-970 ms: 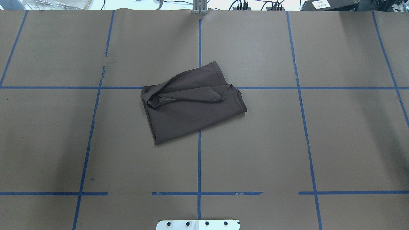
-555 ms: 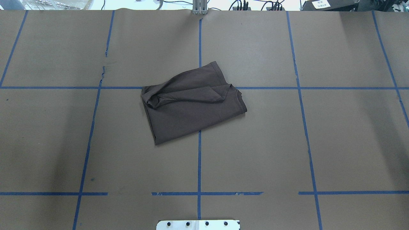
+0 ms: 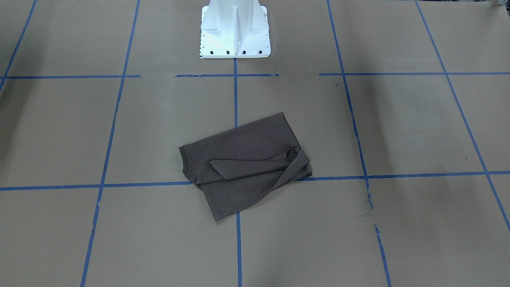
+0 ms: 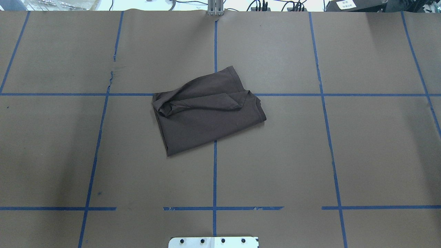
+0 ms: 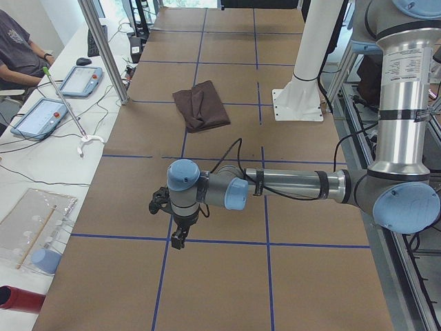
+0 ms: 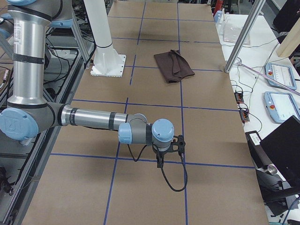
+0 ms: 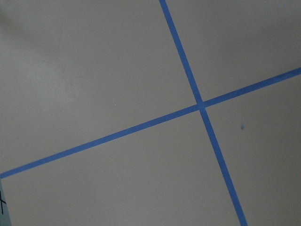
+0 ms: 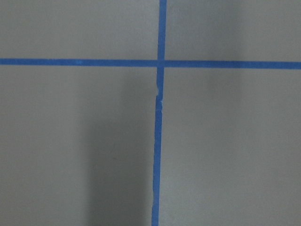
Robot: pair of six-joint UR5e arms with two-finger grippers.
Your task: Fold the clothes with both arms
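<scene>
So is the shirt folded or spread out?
Folded, roughly: the T-shirt lies in a compact bundle, layers doubled over, a flap on top.

Cam is looking down on the brown paper-covered table (image 7: pixel 84 61); two blue tape lines are crossing right of centre at a junction (image 7: pixel 201 104); the long tape line (image 7: pixel 108 136) is running from the left edge, low, up to the right edge; the steep tape line (image 7: pixel 181 49) is dropping from top edge to btm edge, leaning right as it's going down; a tiny blue speck (image 7: pixel 242 126) is sitting near the junction, below-right, touching neither line; a pale sliver (image 7: pixel 1 207) w/ a dark mark is showing at the btm-left corner; soft shadow is darkening the top-left corner.
</scene>
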